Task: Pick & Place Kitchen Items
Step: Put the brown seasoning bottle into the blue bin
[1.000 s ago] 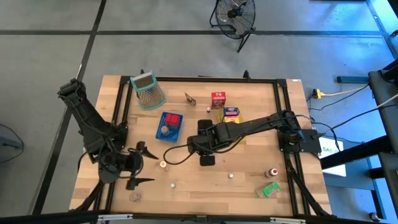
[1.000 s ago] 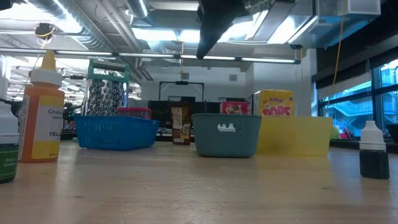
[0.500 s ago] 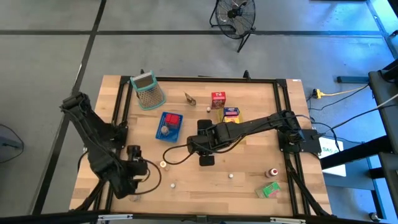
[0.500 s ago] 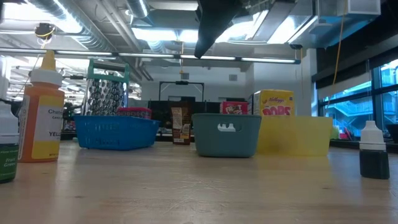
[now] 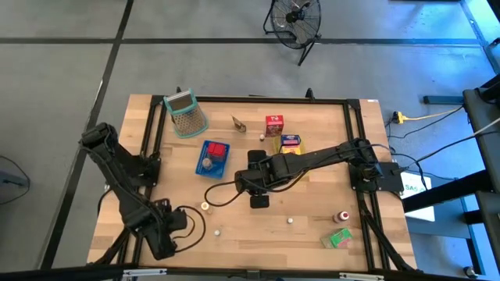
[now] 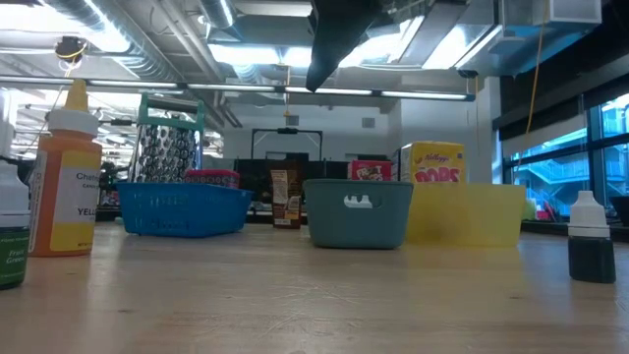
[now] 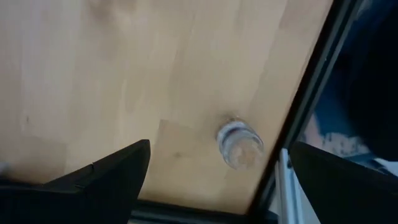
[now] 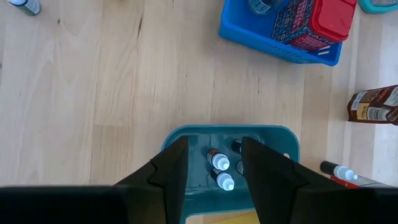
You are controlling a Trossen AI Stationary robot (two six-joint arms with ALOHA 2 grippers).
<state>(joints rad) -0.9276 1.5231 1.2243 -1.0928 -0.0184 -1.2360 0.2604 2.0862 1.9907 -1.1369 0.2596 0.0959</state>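
At the table's near-left corner, the left gripper hangs low over the wood with its jaws spread wide and nothing between them. Its wrist view looks down past the two dark fingers at a small clear round jar standing on the table close to the black edge rail. Just to the right, two upright bottles, one orange and one white-capped, stand on bare wood. Farther back on the left, the green-rimmed grater lies near the far edge. Beside it, toward the middle, the blue tray holds a red-lidded patterned container and a small jar. A small brown packet lies beyond it.

In the middle, the right gripper hovers above the grey-blue tray, its jaws narrowly parted and empty; little white-capped bottles lie in that tray below. Right of it sit the yellow tray, a red carton and a blue-purple carton. Toward the near right, another white-capped bottle, a red-capped bottle and a green carton rest well apart from both grippers.
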